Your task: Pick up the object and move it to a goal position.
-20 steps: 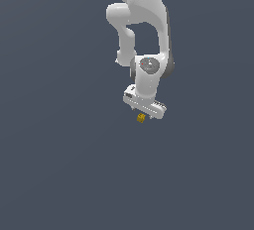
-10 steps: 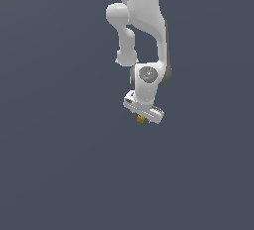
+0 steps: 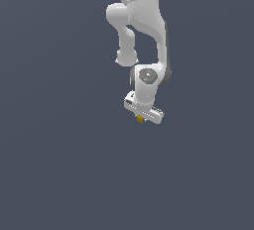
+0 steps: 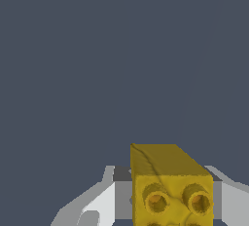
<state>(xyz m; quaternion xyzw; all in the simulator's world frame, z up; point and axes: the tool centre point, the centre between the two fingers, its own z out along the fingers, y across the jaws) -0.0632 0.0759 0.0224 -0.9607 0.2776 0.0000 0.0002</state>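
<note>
The object is a tiny yellow-gold block that peeks out just under the white hand of the arm in the exterior view. My gripper is shut on it and has not lifted it yet. In the wrist view the same object fills the space between my two white fingers, showing round studs on its near face. My gripper presses on both its sides. No goal marker shows in either view.
The white arm reaches down from the top of the exterior view. Around and below the hand there is only a plain dark grey-blue background.
The hand with the block has stayed at nearly the same spot, shifting only slightly toward the exterior view's left. The upper arm has straightened a little. The grip has closed on the block.
</note>
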